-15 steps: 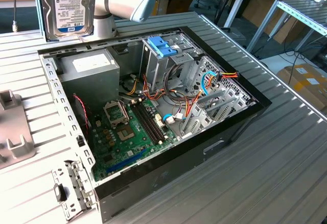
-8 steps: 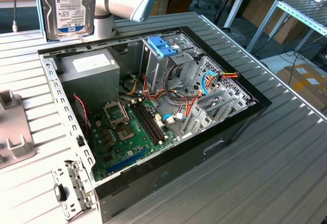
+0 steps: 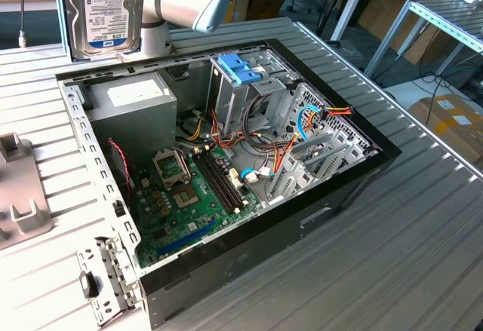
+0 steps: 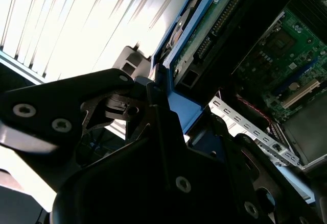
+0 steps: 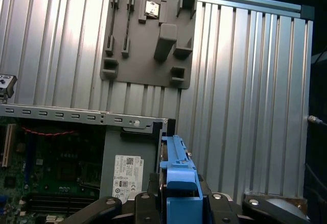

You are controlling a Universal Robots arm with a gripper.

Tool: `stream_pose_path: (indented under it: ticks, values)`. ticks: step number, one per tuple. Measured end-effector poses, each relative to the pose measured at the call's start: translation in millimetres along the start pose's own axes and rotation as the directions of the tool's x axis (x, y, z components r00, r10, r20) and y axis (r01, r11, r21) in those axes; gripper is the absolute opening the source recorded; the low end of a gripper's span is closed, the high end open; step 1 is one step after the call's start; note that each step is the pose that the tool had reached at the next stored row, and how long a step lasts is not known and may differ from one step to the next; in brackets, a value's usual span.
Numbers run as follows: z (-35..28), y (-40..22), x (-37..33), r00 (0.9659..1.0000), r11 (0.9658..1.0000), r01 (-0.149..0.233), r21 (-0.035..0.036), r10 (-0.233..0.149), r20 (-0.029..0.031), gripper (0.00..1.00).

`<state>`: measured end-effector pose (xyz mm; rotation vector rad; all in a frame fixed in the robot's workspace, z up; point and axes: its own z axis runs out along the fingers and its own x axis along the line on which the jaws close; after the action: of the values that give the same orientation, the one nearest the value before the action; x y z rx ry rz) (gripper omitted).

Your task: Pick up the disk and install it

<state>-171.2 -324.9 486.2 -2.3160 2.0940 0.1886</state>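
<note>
Aloft, disk [image 3: 106, 10] clamped in end effector [image 5: 180, 197]

The exterior view has us looking down from high onto the open black computer case [image 3: 249, 252] on the ribbed grey metal surface [image 3: 407, 255]. Both wrist views sit tight behind the black pincer [image 5: 179, 191], peering past its blue-railed grey disk [image 5: 176, 157]. Both catch the green motherboard [image 5: 56, 168] [image 4: 276, 45] and the surface.
</note>
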Motion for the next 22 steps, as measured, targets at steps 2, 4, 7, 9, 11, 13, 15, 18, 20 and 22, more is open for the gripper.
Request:
stream_pose_path:
  ticks: [2,4,7,9,11,13,15,18,20,22]
  values:
    - [0.0,-0.3,0.0,1.0,1.0,0.0,-0.0001,0.0,0.0,0.37]
    - [0.0,-0.8,0.1,1.0,1.0,0.0,-0.0001,0.0,-0.0001,0.37]
    - [0.1,-1.5,0.2,1.0,1.0,0.0,0.0,0.0,0.0,0.37]
    - [0.1,-2.3,0.2,1.0,1.0,0.0,-0.0001,0.0,0.0,0.37]
    - [0.1,-3.4,0.4,1.0,1.0,0.0,0.0,0.0,0.0,0.37]
    - [0.1,-4.1,0.4,1.0,1.0,0.0,0.0,0.0,0.0,0.37]
    - [0.2,-4.8,0.5,1.0,1.0,0.0,-0.0001,0.0,0.0,0.37]
    - [0.2,-5.5,0.6,1.0,1.0,0.0,0.0,0.0,0.0,0.37]
    - [0.3,-6.0,0.7,1.0,1.0,0.0,0.0,0.0,0.0,0.37]
    - [0.3,-6.6,0.7,1.0,1.0,0.0,-0.0001,0.0,0.0,0.37]
